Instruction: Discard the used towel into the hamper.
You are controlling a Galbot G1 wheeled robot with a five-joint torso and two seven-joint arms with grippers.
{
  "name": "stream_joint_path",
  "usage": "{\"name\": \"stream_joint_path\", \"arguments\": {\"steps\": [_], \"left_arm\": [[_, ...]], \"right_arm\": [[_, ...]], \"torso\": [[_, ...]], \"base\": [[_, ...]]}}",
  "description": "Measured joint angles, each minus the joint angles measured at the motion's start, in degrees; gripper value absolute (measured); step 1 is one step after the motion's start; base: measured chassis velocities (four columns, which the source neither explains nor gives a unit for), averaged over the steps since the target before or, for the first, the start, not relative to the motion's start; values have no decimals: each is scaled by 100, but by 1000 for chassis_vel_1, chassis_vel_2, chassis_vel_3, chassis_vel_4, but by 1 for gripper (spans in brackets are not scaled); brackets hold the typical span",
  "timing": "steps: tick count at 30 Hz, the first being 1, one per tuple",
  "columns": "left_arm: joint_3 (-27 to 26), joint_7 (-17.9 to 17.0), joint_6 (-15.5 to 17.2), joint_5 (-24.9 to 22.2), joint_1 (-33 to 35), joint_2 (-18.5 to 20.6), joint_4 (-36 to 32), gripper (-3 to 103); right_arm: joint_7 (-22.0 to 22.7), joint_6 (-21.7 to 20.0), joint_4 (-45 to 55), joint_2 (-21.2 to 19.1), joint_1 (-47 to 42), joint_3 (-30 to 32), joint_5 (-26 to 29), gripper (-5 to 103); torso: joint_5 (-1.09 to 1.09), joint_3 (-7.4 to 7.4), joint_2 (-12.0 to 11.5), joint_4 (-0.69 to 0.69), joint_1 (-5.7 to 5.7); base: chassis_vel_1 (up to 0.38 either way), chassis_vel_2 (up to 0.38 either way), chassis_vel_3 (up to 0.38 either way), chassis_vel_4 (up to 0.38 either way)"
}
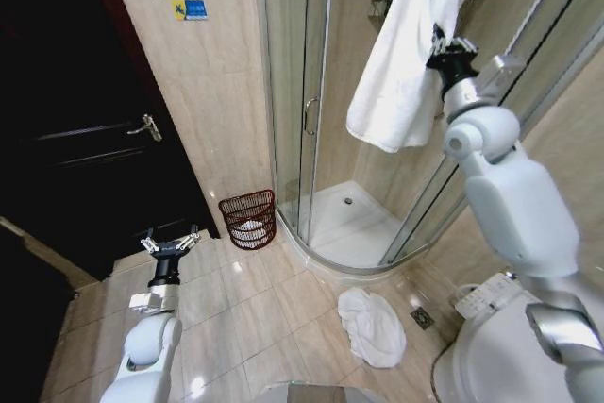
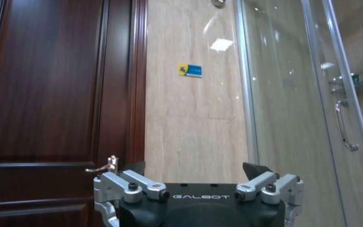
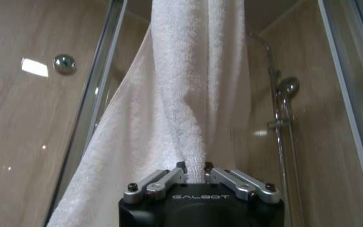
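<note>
A white towel [image 1: 406,54] hangs high in front of the glass shower enclosure, and my right gripper [image 1: 444,42] is shut on a fold of it. In the right wrist view the towel [image 3: 181,94] drapes down to the right gripper [image 3: 194,165], whose fingers pinch it close together. The hamper [image 1: 247,219], a dark red-brown wire basket, stands on the floor against the tiled wall beside the shower, well below and to the left of the towel. My left gripper [image 1: 171,233] is held low at the left, open and holding nothing; the left wrist view shows it [image 2: 194,168] facing the wall.
A second white towel [image 1: 371,326] lies crumpled on the floor tiles near a toilet [image 1: 491,346] at the lower right. A dark wooden door [image 1: 75,120] with a lever handle is on the left. The curved shower tray [image 1: 349,233] sits right of the hamper.
</note>
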Motion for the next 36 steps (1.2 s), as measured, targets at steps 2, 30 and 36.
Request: {"name": "stream_joint_path", "arguments": {"steps": [2,30,36], "left_arm": [[0,0,0,3,0,-2,-8,100],[84,2,-68,102,-2,-13,23,100],[88,0,-101,114,47,-21,-31,100]], "right_arm": [[-28,5,47,0,-133,70,-28,6],[-434,204,355,534,-1975,1030,-636,6],[-475,254,401,683,-2219,1095,-768,6]], "torso": [[0,0,0,0,0],[1,0,0,0,1],[2,0,-1,0,1]], "base": [[0,0,0,0],[0,0,0,0],[0,0,0,0]]}}
